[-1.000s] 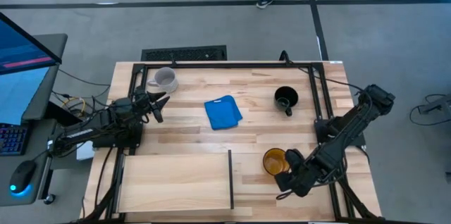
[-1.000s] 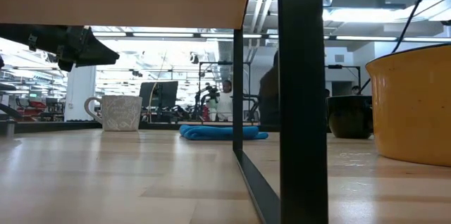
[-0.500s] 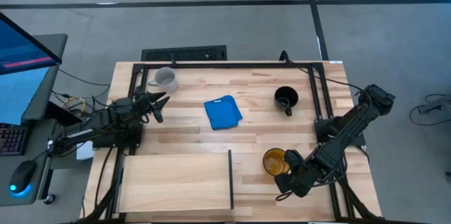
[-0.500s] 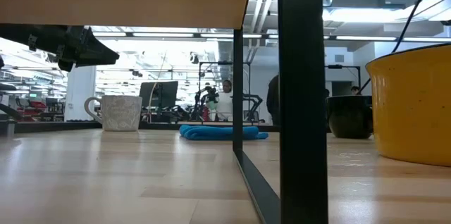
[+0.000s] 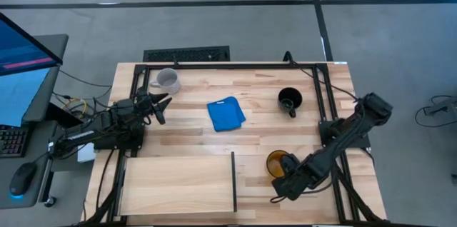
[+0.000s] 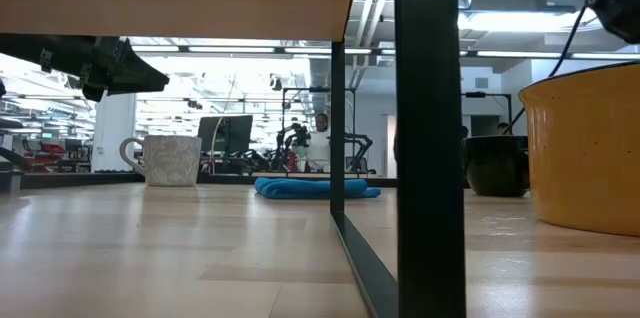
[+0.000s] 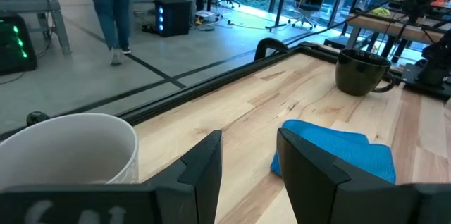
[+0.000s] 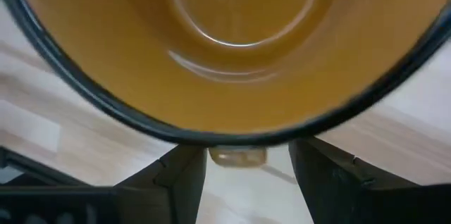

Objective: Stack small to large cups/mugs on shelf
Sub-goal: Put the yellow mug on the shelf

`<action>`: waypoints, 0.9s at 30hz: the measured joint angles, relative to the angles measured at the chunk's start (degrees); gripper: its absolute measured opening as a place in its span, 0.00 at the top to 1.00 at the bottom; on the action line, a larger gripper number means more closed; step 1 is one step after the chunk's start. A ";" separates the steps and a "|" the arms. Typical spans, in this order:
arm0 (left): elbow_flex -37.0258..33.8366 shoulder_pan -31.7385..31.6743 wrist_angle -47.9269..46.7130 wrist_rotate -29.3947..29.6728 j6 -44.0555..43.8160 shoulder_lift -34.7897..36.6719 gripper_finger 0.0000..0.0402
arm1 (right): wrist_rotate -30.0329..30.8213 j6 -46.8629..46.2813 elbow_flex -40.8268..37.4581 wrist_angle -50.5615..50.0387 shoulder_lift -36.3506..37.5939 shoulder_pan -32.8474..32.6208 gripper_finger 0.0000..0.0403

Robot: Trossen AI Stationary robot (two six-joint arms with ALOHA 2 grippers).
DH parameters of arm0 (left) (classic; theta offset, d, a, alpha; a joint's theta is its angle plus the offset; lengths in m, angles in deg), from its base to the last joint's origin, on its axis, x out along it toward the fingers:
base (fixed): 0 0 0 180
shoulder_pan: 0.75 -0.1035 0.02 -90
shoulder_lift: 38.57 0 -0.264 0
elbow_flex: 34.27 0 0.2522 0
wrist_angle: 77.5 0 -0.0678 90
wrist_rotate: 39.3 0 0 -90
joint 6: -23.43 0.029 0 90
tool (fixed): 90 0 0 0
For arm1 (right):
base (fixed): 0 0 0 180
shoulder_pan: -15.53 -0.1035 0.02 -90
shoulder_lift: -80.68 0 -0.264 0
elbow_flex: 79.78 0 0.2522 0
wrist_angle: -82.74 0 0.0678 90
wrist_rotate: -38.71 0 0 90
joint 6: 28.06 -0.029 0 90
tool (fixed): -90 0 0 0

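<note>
The yellow mug (image 5: 275, 160) stands upright on the planked tabletop, right of the shelf (image 5: 178, 182) and its dark divider (image 5: 233, 181). My right gripper (image 5: 284, 178) hangs open over the mug's near side, pointing down. In the right wrist view its fingers (image 8: 184, 171) stand on either side of the mug's handle (image 8: 238, 156), just outside the rim. The grey-white mug (image 5: 166, 79) stands at the far left and the black mug (image 5: 290, 100) at the far right. My left gripper (image 5: 160, 106) waits open beside the grey-white mug (image 7: 67, 146), holding nothing.
A folded blue cloth (image 5: 226, 113) lies in the middle of the table between the grey-white and black mugs. A black frame (image 5: 228, 66) runs around the table's edges. In the low view the divider (image 6: 430, 138) stands as a dark post close to the yellow mug (image 6: 585, 153).
My right gripper has come down and a little toward the table's left, closing in on the yellow mug's near side; its fingers stay open. The mugs, the cloth and my left arm have kept still.
</note>
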 joint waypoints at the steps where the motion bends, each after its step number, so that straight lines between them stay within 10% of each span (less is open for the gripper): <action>1: 0.00 0.02 0.00 0.00 0.00 -0.01 0.68 | -0.10 0.13 0.00 0.38 -0.57 0.18 0.44; 27: -0.02 0.01 0.00 -0.04 0.04 0.00 0.68 | 0.11 1.60 0.00 7.25 -3.22 2.85 0.44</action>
